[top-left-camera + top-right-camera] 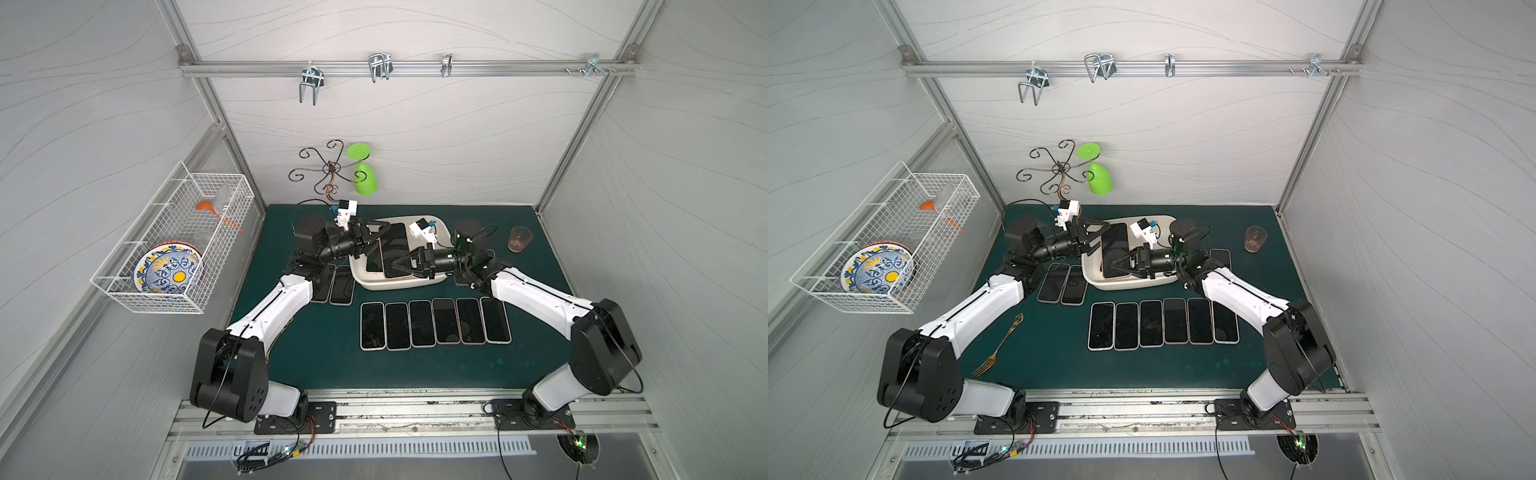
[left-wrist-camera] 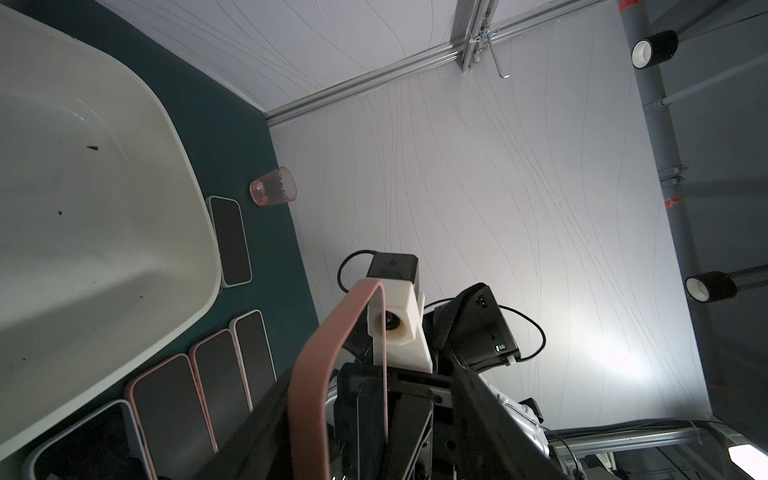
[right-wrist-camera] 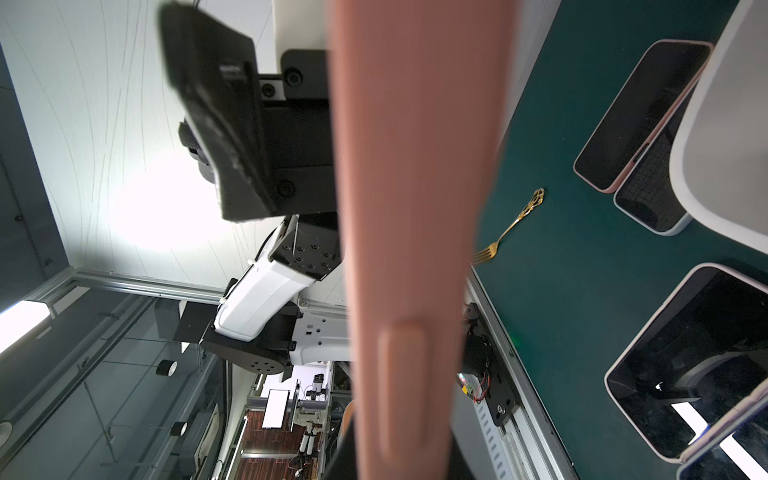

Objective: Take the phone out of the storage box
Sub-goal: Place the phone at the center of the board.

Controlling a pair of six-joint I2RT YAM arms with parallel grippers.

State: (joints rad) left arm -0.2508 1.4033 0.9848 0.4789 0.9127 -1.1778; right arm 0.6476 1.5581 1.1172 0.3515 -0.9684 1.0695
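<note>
In both top views, two black-and-white robot arms meet over a cream storage box (image 1: pixel 374 284) at the far middle of a dark green surface (image 1: pixel 316 357). Between them, a phone (image 1: pixel 394 245) in a pink case hangs tilted above the box, with its length running near to far. The right gripper (image 1: pixel 392 266) is clamped tight on the phone's near end. The left gripper (image 1: pixel 380 237) sits at the phone's far end with its jaws partly apart. Six more phones (image 1: pixel 434 324) lie screen-up in a row on the surface just near of the box. A pink tumbler (image 1: pixel 519 239) stands at the far right. In a top view, a gold fork (image 1: pixel 1000 345) lies at the near left.

In the left wrist view, the phone (image 2: pixel 311 407) appears almost edge-on between the left gripper's two fingers. It sits close against one finger, with a clear gap before the other. The storage box (image 2: pixel 104 208) lies beside it, lower down.

In the right wrist view, the phone's pink edge (image 3: pixel 411 208) runs through the middle of the picture, close to the lens. The fork (image 3: pixel 509 228) and a corner of the box (image 3: pixel 727 124) show beyond it.
</note>
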